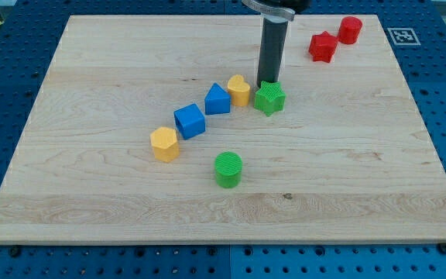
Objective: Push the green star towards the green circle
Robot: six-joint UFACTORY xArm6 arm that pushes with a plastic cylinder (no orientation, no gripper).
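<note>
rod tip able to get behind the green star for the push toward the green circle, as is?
Probably yes: my tip already sits at the green star's top edge, opposite the green circle; nothing between them.

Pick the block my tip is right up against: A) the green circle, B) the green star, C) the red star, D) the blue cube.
B: my tip meets the top edge of the green star, far above the green circle.

Yellow heart [238,89], two blue blocks [217,99] [190,121], yellow hexagon [164,144], red star [322,46], red cylinder [350,29].
</note>
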